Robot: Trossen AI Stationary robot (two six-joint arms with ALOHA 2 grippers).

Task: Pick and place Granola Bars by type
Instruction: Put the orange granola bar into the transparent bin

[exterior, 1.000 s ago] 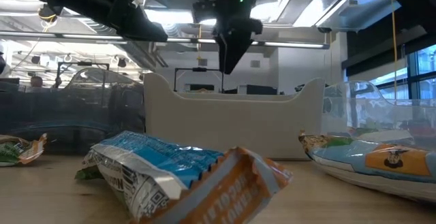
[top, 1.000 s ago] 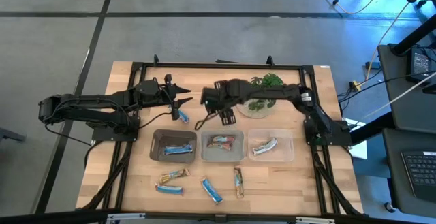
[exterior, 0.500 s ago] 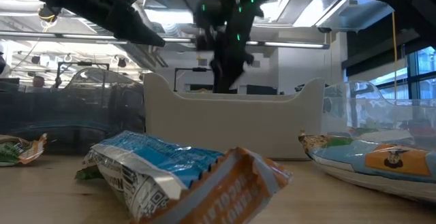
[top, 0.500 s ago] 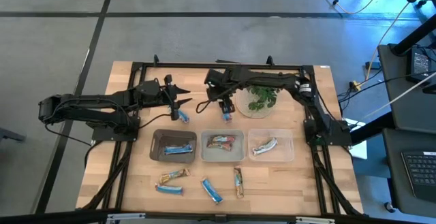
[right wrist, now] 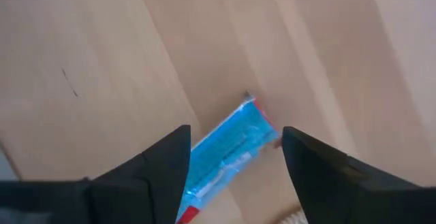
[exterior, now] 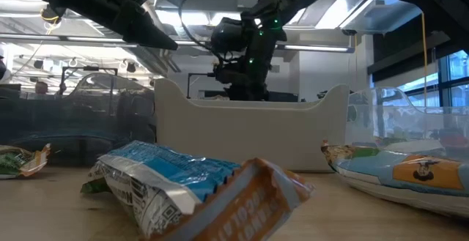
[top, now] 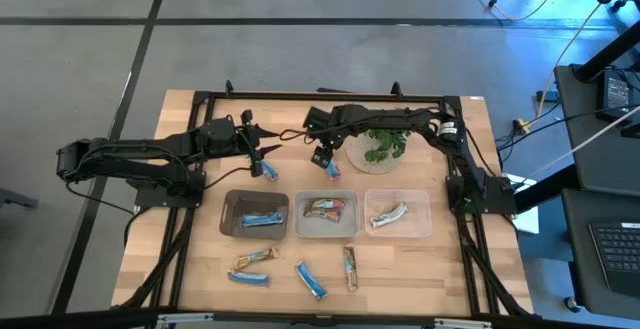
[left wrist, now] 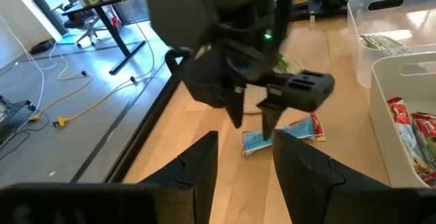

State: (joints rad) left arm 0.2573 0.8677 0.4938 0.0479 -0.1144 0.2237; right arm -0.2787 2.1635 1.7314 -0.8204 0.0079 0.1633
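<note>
**Right hand open over blue bar, behind middle tray**

Landmark: middle tray (top: 326, 225), centre one of three in a row on the bench (top: 190, 259).

- Right hand (top: 327, 161) sits just behind the middle tray, above a blue bar (top: 333, 171) lying flat on the bench. Fingers (right wrist: 153, 173) spread wide, straddling the bar; holding nothing. Cannot tell if the tips touch the wood.
- Left hand (top: 268, 150) hovers behind and left of the middle tray, fingers apart, empty. A second blue bar (top: 267, 172) lies just under its tip.
- Left tray (top: 254, 213), beside the middle tray: one blue bar (top: 259, 220) inside.
- Middle tray: two brown/red bars (top: 325, 208).
- Right tray (top: 398, 213), on the other side: one silvery bar (top: 387, 213).
- In front of the middle tray, loose on the bench: four bars (top: 348, 266), two of them blue, one brownish, one greenish.
- Plant on a plate (top: 377, 149) behind and right of the middle tray, just beside the right hand.
</note>
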